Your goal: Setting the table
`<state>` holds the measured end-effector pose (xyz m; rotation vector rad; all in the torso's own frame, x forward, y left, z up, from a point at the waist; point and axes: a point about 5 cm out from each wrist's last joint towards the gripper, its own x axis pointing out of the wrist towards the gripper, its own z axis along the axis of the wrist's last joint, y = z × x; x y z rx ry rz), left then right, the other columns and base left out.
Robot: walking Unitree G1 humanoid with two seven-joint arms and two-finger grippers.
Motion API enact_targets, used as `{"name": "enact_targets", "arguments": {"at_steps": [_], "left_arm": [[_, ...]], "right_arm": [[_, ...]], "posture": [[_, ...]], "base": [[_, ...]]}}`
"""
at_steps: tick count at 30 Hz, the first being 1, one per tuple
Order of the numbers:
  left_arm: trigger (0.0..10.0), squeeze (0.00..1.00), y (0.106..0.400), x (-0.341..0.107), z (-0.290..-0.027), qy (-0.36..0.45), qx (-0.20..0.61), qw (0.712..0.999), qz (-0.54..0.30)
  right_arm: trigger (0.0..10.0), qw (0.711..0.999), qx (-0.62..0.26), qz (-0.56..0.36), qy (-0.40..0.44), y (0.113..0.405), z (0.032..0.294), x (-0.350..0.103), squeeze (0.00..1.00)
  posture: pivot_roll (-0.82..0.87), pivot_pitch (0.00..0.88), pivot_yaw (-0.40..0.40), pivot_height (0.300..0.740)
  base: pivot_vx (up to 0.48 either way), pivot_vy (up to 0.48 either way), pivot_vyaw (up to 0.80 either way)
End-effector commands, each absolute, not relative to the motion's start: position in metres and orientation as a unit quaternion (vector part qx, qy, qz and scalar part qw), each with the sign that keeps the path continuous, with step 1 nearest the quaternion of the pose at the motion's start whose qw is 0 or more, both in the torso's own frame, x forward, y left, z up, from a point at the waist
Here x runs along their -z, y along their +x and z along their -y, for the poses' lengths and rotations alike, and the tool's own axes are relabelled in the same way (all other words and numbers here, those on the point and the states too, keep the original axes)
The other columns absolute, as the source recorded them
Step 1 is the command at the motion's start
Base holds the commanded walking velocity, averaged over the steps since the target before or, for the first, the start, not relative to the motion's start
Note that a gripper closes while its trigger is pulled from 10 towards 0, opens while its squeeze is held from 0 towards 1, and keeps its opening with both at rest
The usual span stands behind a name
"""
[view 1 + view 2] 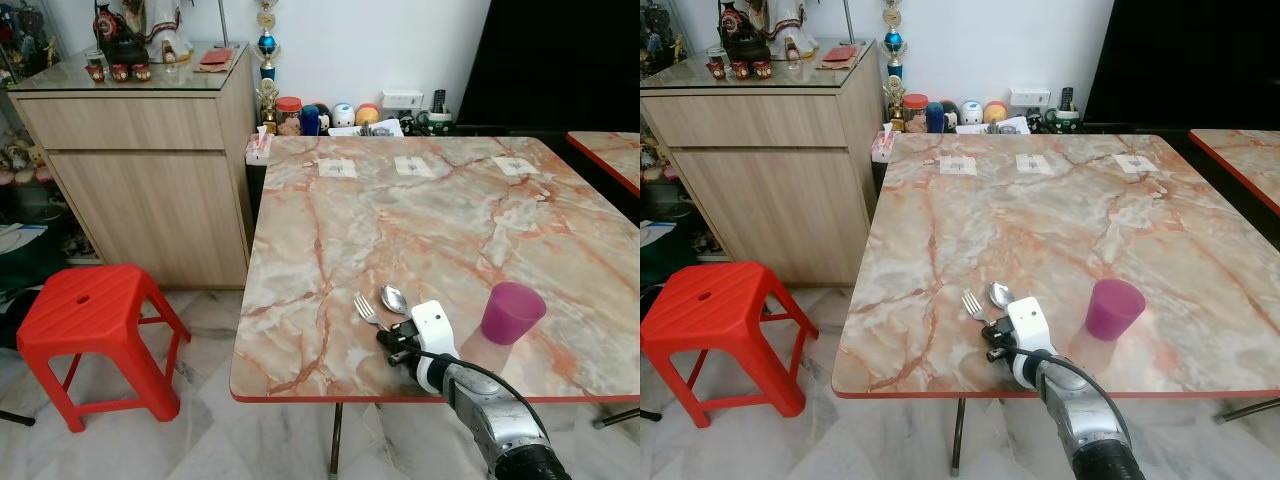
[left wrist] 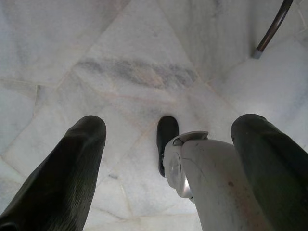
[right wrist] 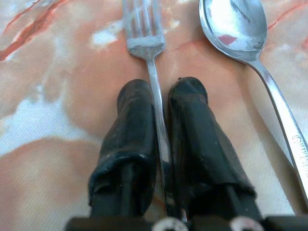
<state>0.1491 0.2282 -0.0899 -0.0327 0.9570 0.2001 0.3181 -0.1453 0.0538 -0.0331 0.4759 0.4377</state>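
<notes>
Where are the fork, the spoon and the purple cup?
fork (image 3: 144, 45): right wrist view, neck below the prongs.
spoon (image 3: 233, 21): right wrist view, middle of the bowl.
purple cup (image 1: 510, 315): left eye view, side wall.

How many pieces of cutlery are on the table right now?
2. The fork lies near the table's front edge, its handle pinched in the right gripper. The spoon lies just beside it, towards the purple cup.
</notes>
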Motion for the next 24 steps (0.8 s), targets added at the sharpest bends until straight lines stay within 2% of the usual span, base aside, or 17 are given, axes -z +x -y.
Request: {"name": "enact_targets", "arguments": {"at_steps": [1, 18, 22, 23, 24], "left_arm": [[10.0, 0.00, 0.145, 0.092, -0.228, -0.016, -0.094, 0.877, -0.470], [10.0, 0.00, 0.145, 0.092, -0.227, -0.021, -0.092, 0.877, -0.470], [10.0, 0.00, 0.145, 0.092, -0.227, -0.020, -0.091, 0.877, -0.471], [10.0, 0.00, 0.145, 0.092, -0.227, -0.019, -0.091, 0.877, -0.471], [10.0, 0.00, 0.145, 0.092, -0.227, -0.019, -0.091, 0.877, -0.471]], "right_arm": [[0.0, 0.942, -0.215, -0.255, -0.023, 0.315, 0.147, -0.047, 0.00], [0.0, 0.945, -0.219, -0.243, -0.020, 0.317, 0.144, -0.049, 0.00], [0.0, 0.965, -0.198, -0.170, 0.005, 0.324, 0.138, -0.067, 0.00], [4.2, 0.969, -0.191, -0.159, 0.009, 0.325, 0.137, -0.069, 0.00], [4.2, 0.969, -0.191, -0.159, 0.009, 0.325, 0.137, -0.069, 0.00]], "posture": [[0.05, 0.000, -0.020, 0.740], [0.05, 0.000, -0.023, 0.740], [0.05, 0.000, -0.025, 0.740], [0.05, 0.000, -0.025, 0.740], [0.05, 0.000, -0.025, 0.740]], "base": [[0.000, 0.000, 0.00], [0.000, 0.000, 0.00], [0.000, 0.000, 0.00], [0.000, 0.000, 0.00], [0.000, 0.000, 0.00]]}}
